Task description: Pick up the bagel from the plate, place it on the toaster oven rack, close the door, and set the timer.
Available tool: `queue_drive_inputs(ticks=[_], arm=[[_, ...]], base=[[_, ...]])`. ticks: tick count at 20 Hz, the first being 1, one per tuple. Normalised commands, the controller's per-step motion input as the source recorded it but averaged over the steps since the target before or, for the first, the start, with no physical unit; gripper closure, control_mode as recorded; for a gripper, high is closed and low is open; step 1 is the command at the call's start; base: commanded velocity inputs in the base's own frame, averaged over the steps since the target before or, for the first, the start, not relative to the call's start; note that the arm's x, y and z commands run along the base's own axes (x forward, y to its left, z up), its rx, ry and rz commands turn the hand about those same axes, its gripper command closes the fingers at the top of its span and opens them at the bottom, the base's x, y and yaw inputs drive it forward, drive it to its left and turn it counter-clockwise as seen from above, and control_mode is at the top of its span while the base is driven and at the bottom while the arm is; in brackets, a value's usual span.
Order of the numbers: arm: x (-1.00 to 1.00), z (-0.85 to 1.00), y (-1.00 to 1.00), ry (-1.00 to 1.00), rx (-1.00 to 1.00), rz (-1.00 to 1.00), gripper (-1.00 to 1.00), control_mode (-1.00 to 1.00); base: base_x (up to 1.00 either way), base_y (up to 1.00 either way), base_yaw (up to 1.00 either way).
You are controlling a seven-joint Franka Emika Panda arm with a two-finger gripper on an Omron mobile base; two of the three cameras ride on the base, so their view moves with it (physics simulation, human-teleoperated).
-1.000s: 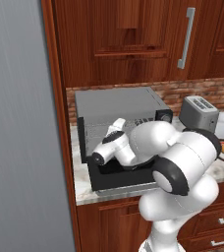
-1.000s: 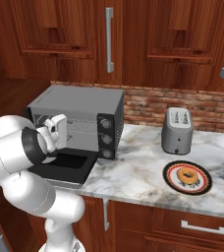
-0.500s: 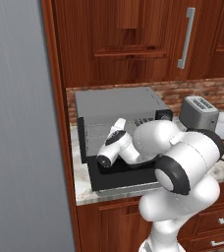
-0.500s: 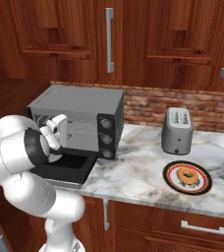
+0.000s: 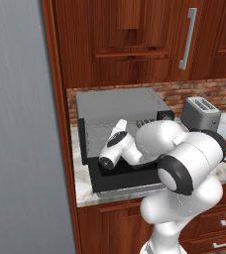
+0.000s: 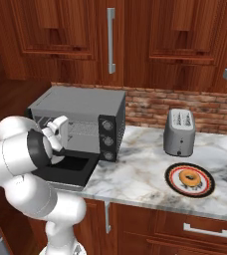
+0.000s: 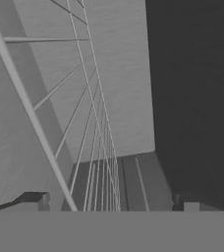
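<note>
The bagel [image 6: 190, 177], a small golden ring, lies on the red-rimmed plate [image 6: 174, 183] on the counter, far to the right of the arm. At the counter's left end stands the black, grey-topped toaster oven [image 6: 78, 102]. Its door [image 6: 71, 168] is dropped open and lies flat in front of it. My gripper [image 7: 109, 204] is open with nothing between its fingertips. It points into the oven mouth, just above the silver wire rack [image 7: 29, 109]. In the left base view the hand [image 5: 119, 135] hangs over the open door [image 5: 130, 182].
A silver two-slot toaster [image 6: 180, 131] stands between the oven and the plate, against the brick backsplash. Brown wooden cabinets hang above. A tall grey panel [image 5: 21, 129] walls off the left side. My bulky elbow [image 5: 189, 166] sits over the counter's front edge.
The hand has edged slightly further toward the oven mouth. The jaws stay open, and the bagel and plate have not moved.
</note>
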Motion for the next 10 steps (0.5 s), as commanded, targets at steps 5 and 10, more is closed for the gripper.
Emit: queue_drive_inputs(ticks=[5, 10], arm=[[-0.18, -0.25, 0.03, -0.02, 0.0, 0.0, -1.0, -1.0], [-0.58, 0.0, 0.1, -0.04, 0.0, 0.0, -1.0, -1.0]], base=[[0.0, 0.0, 0.0], [0.0, 0.0, 0.0]])
